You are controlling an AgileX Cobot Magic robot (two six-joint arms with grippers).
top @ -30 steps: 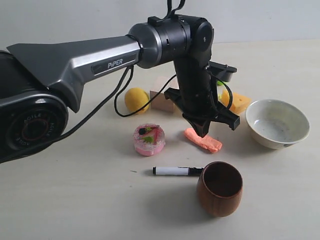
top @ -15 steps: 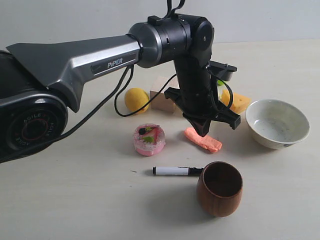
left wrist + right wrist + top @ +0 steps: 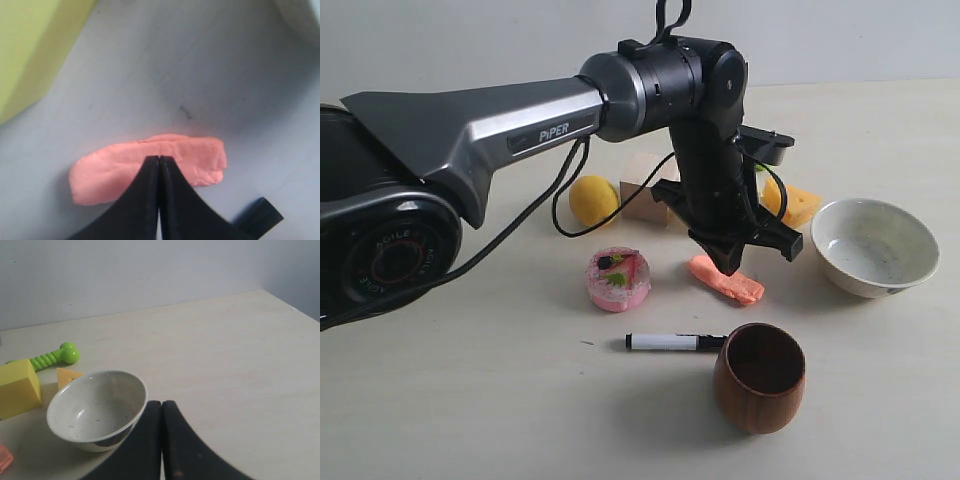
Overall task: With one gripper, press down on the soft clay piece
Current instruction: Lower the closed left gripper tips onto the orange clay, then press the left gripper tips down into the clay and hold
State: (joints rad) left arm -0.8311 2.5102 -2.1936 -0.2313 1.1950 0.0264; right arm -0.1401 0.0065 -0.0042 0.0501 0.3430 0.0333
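Note:
The soft clay piece [image 3: 728,281] is a flat salmon-orange lump lying on the table between the pink cake toy and the white bowl. My left gripper [image 3: 728,264] points straight down with its jaws shut, its tip over the clay's middle, touching or just above it. In the left wrist view the shut fingertips [image 3: 159,159] sit over the middle of the clay [image 3: 195,156], whose surface shows faint dents. My right gripper [image 3: 161,404] is shut, empty, and stands beside the white bowl; it is out of the exterior view.
A pink cake toy [image 3: 618,278] lies left of the clay, a marker [image 3: 674,342] and a brown wooden cup [image 3: 759,377] lie in front. The white bowl [image 3: 873,246], cheese wedge [image 3: 799,205], yellow ball [image 3: 592,198] and wooden block [image 3: 645,190] ring the left arm.
The left arm has shifted slightly down with its shut tip staying over the clay. The clay and other objects have not moved.

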